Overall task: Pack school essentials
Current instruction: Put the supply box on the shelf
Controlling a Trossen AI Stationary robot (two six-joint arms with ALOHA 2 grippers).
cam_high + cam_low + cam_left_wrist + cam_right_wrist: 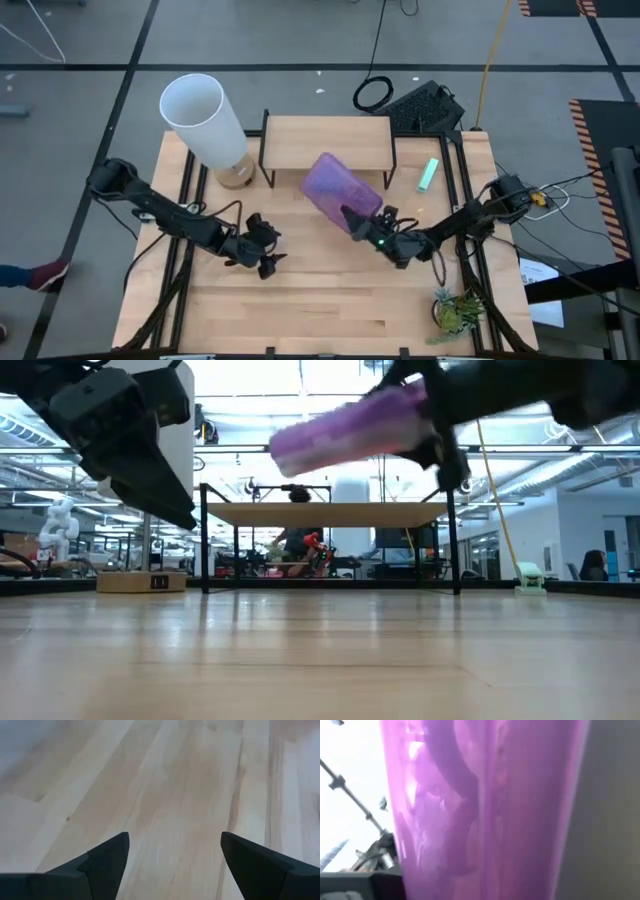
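Both arms sit closest to the low camera. From above, the right gripper [362,222] pinches the purple case [341,189] by one end and holds it tilted above the middle of the bench [330,300], just in front of the small wooden shelf [328,143]; lifted like this, I judge it is being carried rather than set down. The left gripper [262,247] hovers left of centre, fingers spread, holding nothing. A white cylinder [205,118] stands at the back-left corner, a mint-green item [428,175] lies by the right edge, and a small plant [458,311] sits at the front-right corner. No loose stationery but the mint-green stapler shows on the boards.

At table height, the case [345,428] hangs well clear of the pale wood, in front of the shelf [330,512]; behind is an open, glass-walled room.

Left wrist: two dark fingers [105,862] stand wide apart over bare planks.

Right wrist: translucent purple plastic [485,810] fills the picture; vague shapes show through it, but I cannot tell what they are.
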